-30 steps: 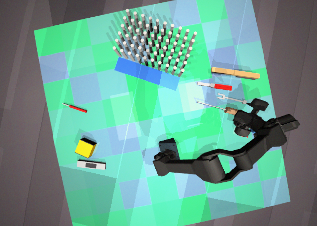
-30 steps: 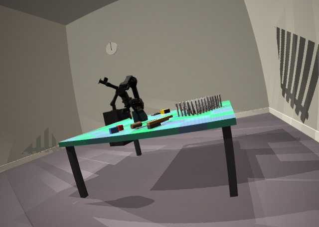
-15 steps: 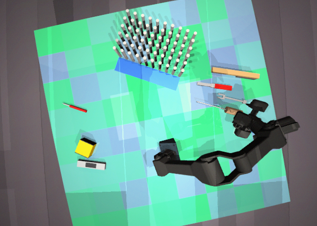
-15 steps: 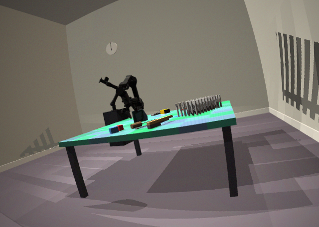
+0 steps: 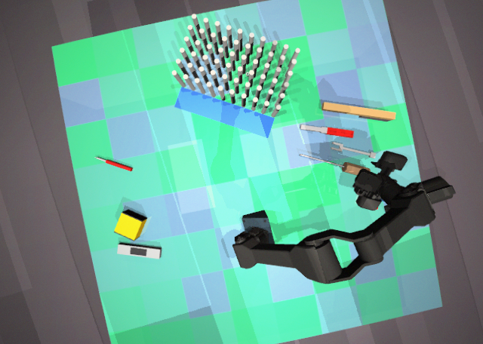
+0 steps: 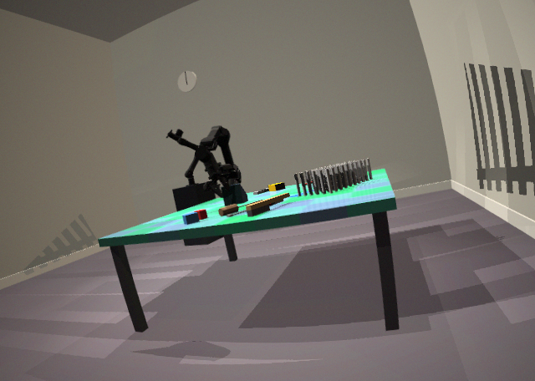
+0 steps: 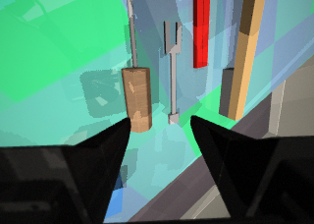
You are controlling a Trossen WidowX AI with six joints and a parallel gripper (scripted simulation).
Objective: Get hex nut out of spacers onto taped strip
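My gripper [image 7: 160,120] is partly open and empty, above the handle end of the wooden-handled thin rod tool [image 5: 355,169] [image 6: 227,209] [image 7: 137,96] and the end of the grey forked tool [image 5: 355,149] [image 7: 173,82]. A red-handled flat tool [image 5: 339,132] [image 7: 201,32] lies beyond them. The metal spacers [image 5: 278,109] [image 6: 297,185] stand upright in rows at the back. The blue taped strip [image 5: 222,112] lies in front of them. A tiny ring shape, apparently the nut [image 5: 247,74], shows deep between the spacers. In the top view my fingertips are hidden under the hand.
A wooden bar [image 5: 358,111] [image 6: 267,204] [image 7: 242,72] lies beside the tools. Red [image 6: 201,214] and blue [image 6: 190,217] blocks lie near the hand. A red pen-like tool [image 5: 118,164], a yellow block [image 5: 130,225] and a white device [image 5: 124,250] lie at the left.
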